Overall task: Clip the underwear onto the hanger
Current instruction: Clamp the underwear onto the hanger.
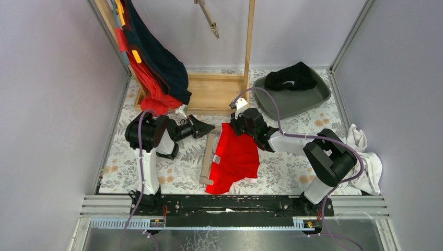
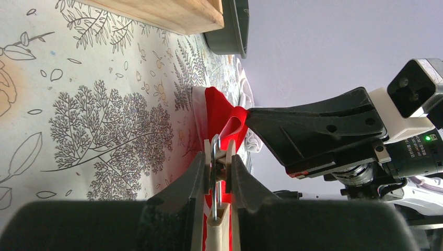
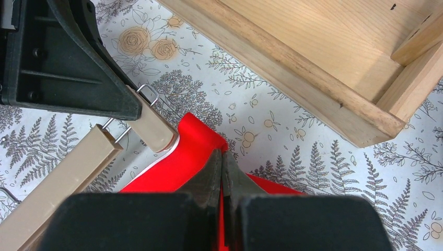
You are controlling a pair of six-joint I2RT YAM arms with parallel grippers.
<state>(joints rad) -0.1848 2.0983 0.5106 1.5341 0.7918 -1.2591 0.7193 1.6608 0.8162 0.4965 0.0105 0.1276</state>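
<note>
The left gripper [image 2: 216, 162] is clamping its fingers on the clip [image 3: 151, 128] at the far end of the hanger [image 1: 208, 157], whose bar is running nearward from it. Just right of the clip, the right gripper [image 3: 222, 159] is pinching an edge of the underwear [image 1: 237, 157], which probably needs feeding leftward.

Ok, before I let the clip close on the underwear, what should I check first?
1. Left gripper squeezing the hanger clip: ok.
2. Right gripper shut on the red underwear edge: ok.
3. Underwear edge brought up to the clip's tip: ok, they meet in the right wrist view.
4. Fabric actually between the clip's two halves: cannot tell.
5. Hanger bar apart from the wooden rack base: ok.
</note>
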